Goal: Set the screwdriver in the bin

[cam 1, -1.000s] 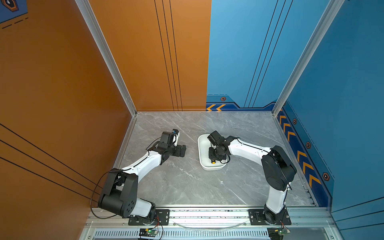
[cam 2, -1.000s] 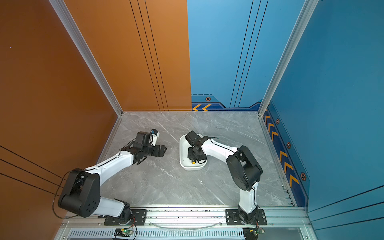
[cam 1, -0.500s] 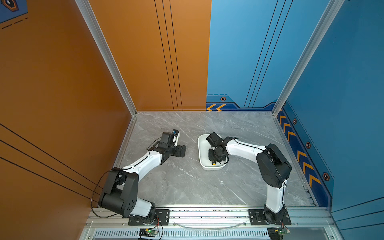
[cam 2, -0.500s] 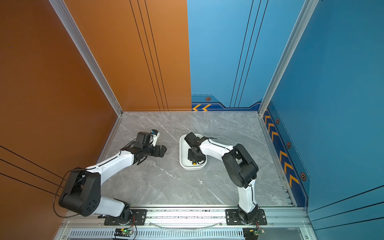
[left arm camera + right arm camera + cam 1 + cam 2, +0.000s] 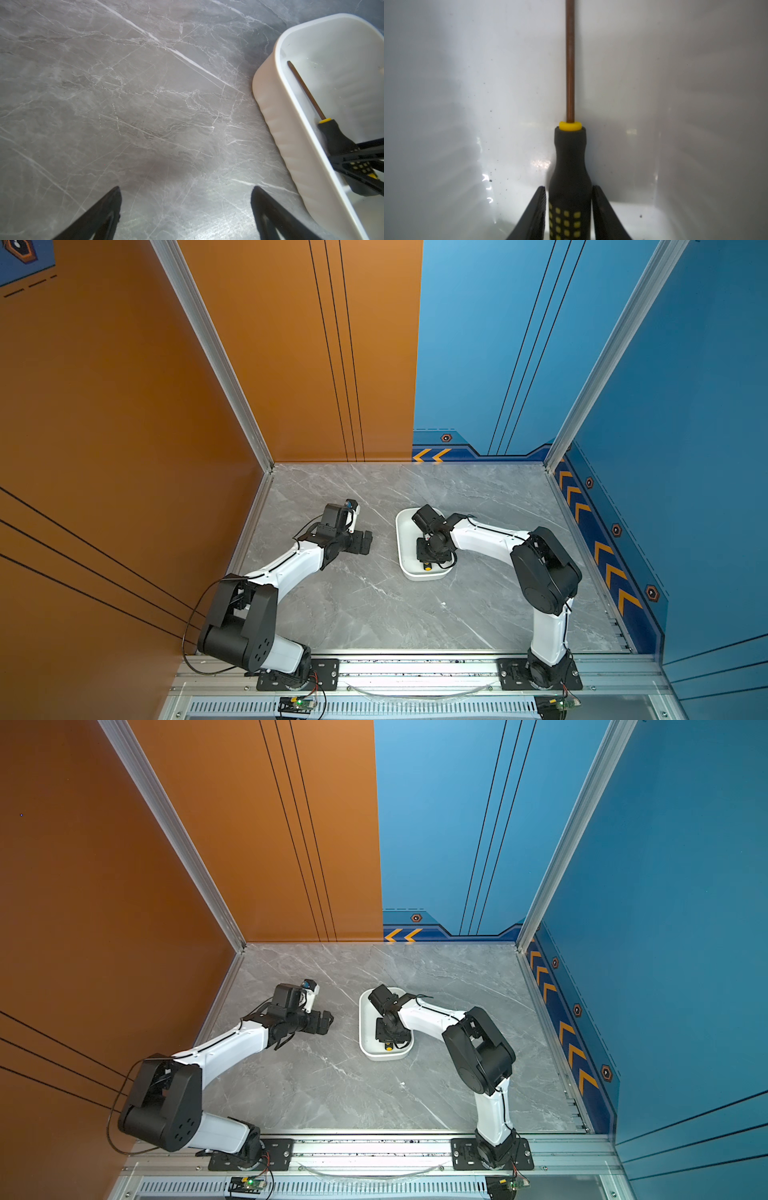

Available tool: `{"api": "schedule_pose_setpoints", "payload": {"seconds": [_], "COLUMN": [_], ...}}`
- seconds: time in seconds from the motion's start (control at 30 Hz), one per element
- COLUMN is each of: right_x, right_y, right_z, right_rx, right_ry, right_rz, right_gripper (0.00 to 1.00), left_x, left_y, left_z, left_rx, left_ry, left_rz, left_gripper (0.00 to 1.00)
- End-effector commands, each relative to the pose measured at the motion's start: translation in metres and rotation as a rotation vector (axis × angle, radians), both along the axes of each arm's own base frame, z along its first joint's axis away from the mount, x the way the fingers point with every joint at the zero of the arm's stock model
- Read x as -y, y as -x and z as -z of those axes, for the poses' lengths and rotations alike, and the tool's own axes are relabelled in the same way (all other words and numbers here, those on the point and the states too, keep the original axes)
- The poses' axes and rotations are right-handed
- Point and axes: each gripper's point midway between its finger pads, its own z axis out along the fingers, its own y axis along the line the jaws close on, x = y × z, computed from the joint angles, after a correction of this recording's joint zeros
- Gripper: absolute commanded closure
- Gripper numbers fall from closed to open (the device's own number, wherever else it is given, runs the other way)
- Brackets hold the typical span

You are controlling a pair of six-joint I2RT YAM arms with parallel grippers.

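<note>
from here the shallow white rectangular plastic bin (image 5: 401,547) sits near the middle of the grey marble-patterned table (image 5: 374,605), its long sides running twelve to six o'clock. the small black-handled screwdriver with yellow marks (image 5: 570,162) lies inside it. its yellow end cap (image 5: 427,567) shows at the bin's six o'clock end in both top views, and its thin dark shaft points toward twelve.

the right claw (image 5: 569,187) is down in the bin with its jaws either side of the handle. they are slightly spread, and a sliver of white shows between one finger and the grip. the right wrist covers most of the tool from above.

the left claw (image 5: 186,188) is spread wide over bare table at the bin's nine o'clock. the bin's long wall (image 5: 280,128) stands between it and the screwdriver.

compared with a second ago, the left arm hasn't moved. the right elbow has swung slightly toward the middle, and the claw is over the same end of the bin.
</note>
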Motion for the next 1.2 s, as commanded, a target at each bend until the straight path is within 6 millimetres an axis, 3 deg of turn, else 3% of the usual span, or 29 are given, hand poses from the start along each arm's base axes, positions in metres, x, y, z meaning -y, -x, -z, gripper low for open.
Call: {"api": "schedule_pose_setpoints", "payload": {"seconds": [0.0,0.23,0.4,0.5,0.57,0.67,0.83,0.93,1.03,1.17], "right_x": [0.003,-0.002,-0.001,0.004,0.024,0.069,0.145,0.197,0.246,0.28], "right_y": [-0.002,-0.002,-0.003,-0.002,-0.005,-0.016,-0.026,-0.026,-0.026,-0.029], "right_z": [-0.004,-0.03,-0.078,-0.12,-0.155,-0.197,-0.222,-0.215,-0.193,-0.157], "right_rx": [0.018,0.06,0.15,0.243,0.362,0.587,0.822,0.914,0.933,0.936], "right_ry": [0.038,0.061,0.104,0.089,0.134,0.251,0.154,0.201,0.25,0.267], "right_rz": [-0.01,-0.075,-0.135,-0.192,-0.217,-0.205,-0.138,-0.047,0.085,0.202], "right_gripper": [0.58,0.45,0.37,0.35,0.34,0.32,0.28,0.21,0.17,0.17], "left_x": [0.004,0.005,0.002,-0.006,-0.021,-0.041,-0.076,-0.099,-0.115,-0.13], "left_y": [-0.002,-0.002,-0.003,-0.004,-0.007,-0.013,-0.019,-0.019,-0.017,-0.016], "left_z": [-0.001,-0.001,-0.01,-0.019,-0.028,-0.043,-0.056,-0.05,-0.042,-0.031], "left_rx": [-0.003,-0.002,0.026,0.066,0.122,0.228,0.331,0.338,0.339,0.394], "left_ry": [0.003,0.005,0.0,-0.032,-0.091,-0.159,-0.175,-0.172,-0.177,-0.132], "left_rz": [0.016,0.019,0.006,-0.02,-0.065,-0.119,-0.213,-0.277,-0.311,-0.346], "left_gripper": [0.02,0.02,0.02,0.02,0.02,0.02,0.02,0.02,0.02,0.02]}}
